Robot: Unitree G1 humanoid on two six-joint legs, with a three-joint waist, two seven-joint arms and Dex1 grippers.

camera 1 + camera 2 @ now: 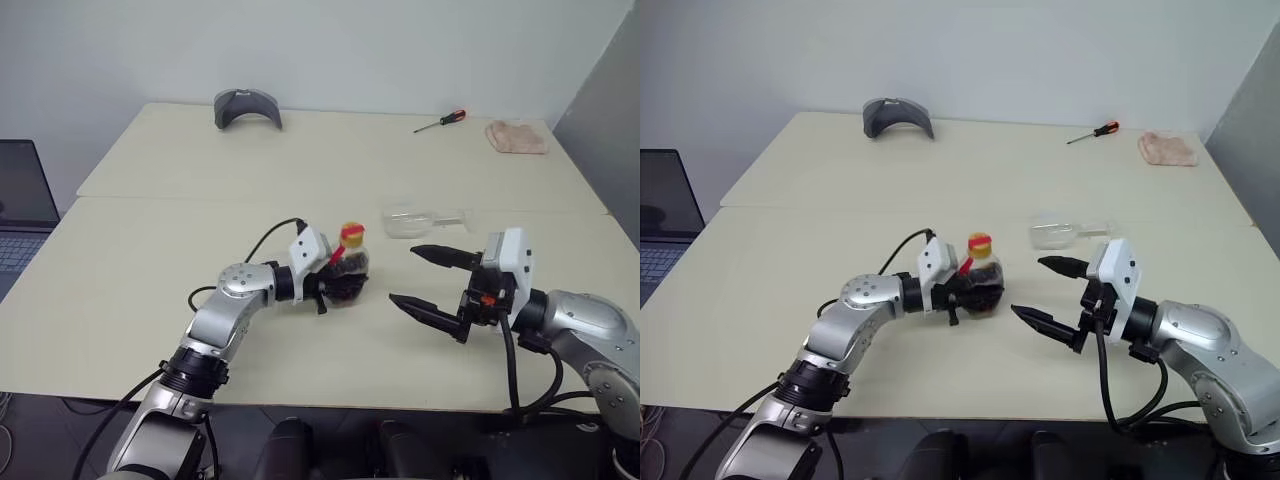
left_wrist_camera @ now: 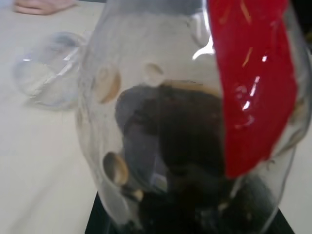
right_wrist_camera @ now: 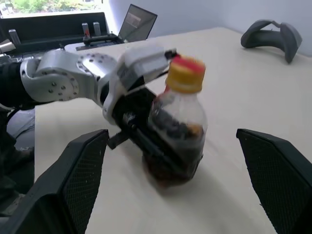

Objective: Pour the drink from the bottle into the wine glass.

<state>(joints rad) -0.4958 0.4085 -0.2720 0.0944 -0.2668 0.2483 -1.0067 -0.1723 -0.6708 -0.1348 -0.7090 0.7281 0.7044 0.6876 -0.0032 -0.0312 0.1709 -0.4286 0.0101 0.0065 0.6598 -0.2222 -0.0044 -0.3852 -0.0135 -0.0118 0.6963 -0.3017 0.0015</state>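
Gripping the bottle (image 1: pixel 981 274) upright on the counter (image 1: pixel 790 260), left jaws closed round its belly, right jaws gaping empty, wine glass (image 1: pixel 1055 233) toppled behind.

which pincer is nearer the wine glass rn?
Right. The right pincer stands open just in front of the lying wine glass; the left pincer is farther off, at the bottle.

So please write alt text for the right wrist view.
The left end effector grips a small bottle with a yellow cap and dark drink, standing on a beige table. The right end effector's two black fingers stand wide open in front.
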